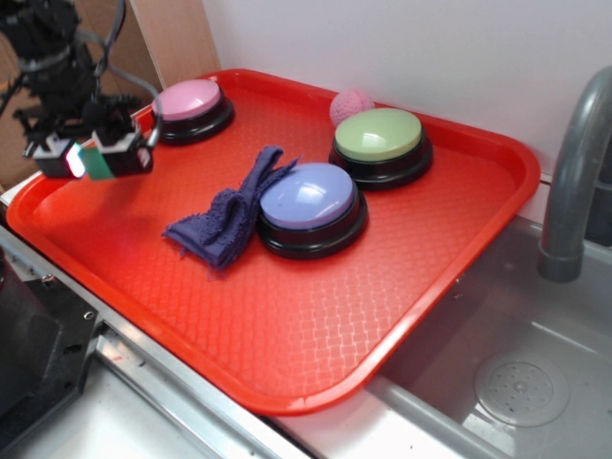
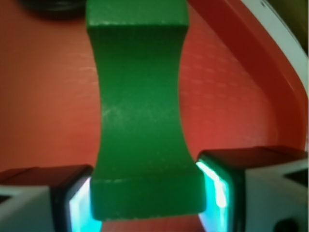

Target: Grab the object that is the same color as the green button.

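My gripper (image 2: 147, 203) is clenched on the green block (image 2: 140, 121), pads (image 2: 79, 203) pressing both its sides; wrist view shows its waisted shape, exterior only a green sliver (image 1: 95, 161), seemingly held above the red tray (image 1: 287, 344) at its left edge. Farther: purple cloth (image 1: 225, 215), lavender button (image 1: 308, 206), pink button (image 1: 191, 108), green button (image 1: 380, 143), pink ball (image 1: 350, 103) behind it.

Block (image 2: 140, 121) between fingers (image 2: 77, 203), above tray (image 1: 287, 335)
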You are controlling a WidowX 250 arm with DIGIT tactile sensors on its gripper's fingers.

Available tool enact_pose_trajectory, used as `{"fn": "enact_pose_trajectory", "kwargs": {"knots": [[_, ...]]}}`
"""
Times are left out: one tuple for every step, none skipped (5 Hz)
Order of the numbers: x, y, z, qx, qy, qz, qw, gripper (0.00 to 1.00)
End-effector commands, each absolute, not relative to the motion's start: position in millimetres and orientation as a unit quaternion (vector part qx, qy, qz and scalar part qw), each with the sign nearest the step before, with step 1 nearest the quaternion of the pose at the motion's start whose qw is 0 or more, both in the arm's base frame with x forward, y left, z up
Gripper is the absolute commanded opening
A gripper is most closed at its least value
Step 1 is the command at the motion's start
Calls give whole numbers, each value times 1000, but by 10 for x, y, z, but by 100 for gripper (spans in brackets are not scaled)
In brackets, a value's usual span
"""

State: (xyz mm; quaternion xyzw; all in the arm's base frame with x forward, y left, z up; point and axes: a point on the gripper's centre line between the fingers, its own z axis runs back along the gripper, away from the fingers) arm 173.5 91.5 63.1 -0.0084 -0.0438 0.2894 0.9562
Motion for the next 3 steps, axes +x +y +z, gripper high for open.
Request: {"fn": "enact_pose_trajectory", "kwargs": {"knots": [[2004,440,1292,-10,-53,114,992,0],[2064,212,1391,7,-60,63,996,0],[2022,273,1368,-18,-64,47,997,0]]}}
